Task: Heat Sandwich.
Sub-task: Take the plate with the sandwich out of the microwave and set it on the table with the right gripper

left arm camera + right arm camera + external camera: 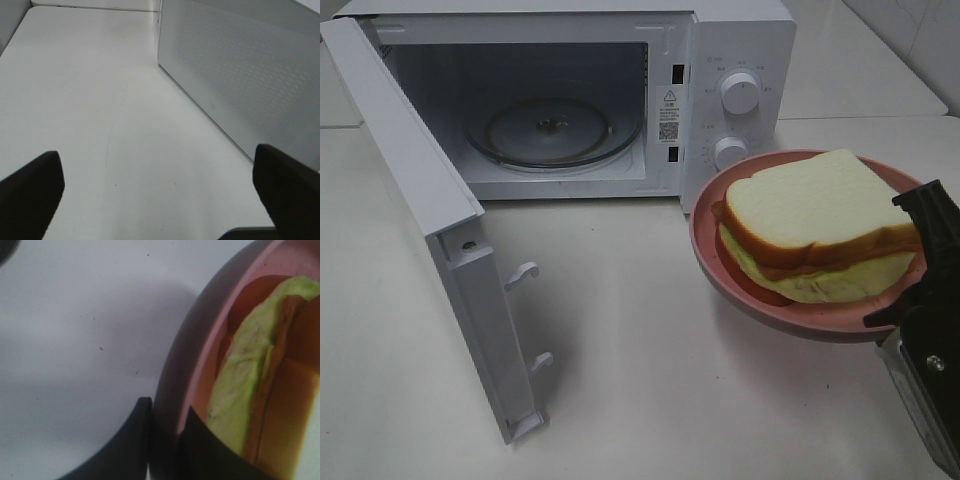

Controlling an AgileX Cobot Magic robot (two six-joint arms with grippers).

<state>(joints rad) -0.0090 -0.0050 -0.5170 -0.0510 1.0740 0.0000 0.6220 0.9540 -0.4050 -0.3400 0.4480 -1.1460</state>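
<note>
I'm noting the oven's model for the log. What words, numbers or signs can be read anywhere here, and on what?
No text reads clearly.
Microwave front, sticker by the door opening: warning triangle and a code square, print too small.
Upper knob and lower knob: markings around them blurred.
Plate, sandwich, door: none.

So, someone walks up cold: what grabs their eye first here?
The sandwich on a pink plate, held above the table by the right gripper clamped on the plate's rim, in front of the microwave's knobs. Next, the white microwave at the back, its door swung wide open and its glass turntable empty.
</note>
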